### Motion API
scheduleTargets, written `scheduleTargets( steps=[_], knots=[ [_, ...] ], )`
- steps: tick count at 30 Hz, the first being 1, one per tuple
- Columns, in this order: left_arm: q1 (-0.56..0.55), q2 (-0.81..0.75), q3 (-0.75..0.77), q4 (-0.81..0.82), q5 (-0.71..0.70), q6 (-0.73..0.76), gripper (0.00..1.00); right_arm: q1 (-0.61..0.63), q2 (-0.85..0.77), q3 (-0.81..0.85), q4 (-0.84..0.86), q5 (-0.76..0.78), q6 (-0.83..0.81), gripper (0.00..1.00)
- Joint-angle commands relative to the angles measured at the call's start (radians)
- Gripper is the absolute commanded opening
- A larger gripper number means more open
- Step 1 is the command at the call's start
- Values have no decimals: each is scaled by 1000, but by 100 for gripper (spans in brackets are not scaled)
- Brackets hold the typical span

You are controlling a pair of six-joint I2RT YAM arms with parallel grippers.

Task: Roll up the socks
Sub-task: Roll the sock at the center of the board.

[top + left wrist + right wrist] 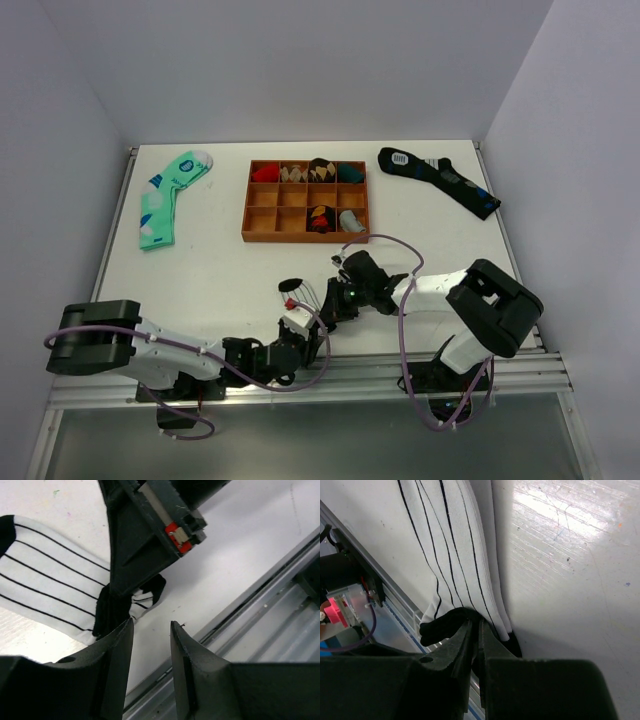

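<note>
Sock (50, 575): short, white, with thin black lengthwise stripes and black ends.
Place: left half of the left wrist view, on the white table (240, 555), near its railed edge.
Black end: bunched at mid-frame.
Right claw (476, 630): pressed together, pinching that black end at the bottom centre of its own view.
Left claw (151, 626): spread, nothing between its fingers, just beside the pinched end.
</note>
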Motion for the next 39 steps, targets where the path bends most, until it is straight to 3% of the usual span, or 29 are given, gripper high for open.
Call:
scheduleTargets(
  steps=[1, 10, 21, 24, 31, 39],
  knots=[
    [35, 4, 16, 13, -21, 31, 41, -5, 42, -9, -94, 132, -62, 1],
    [138, -44, -35, 69, 109, 60, 36, -6, 68, -7, -80, 124, -62, 1],
    [133, -147, -85, 79, 111, 35, 40, -6, 77, -3, -82, 121, -60, 1],
    [127, -170, -110, 121, 193, 41, 37, -6, 78, -3, -85, 124, -60, 0],
    [132, -87, -91, 154, 278, 40, 31, -6, 88, -7, -75, 121, -57, 0],
    [158, -18, -87, 168, 229, 8, 33, -6, 97, -10, -69, 119, -59, 0]
  ],
)
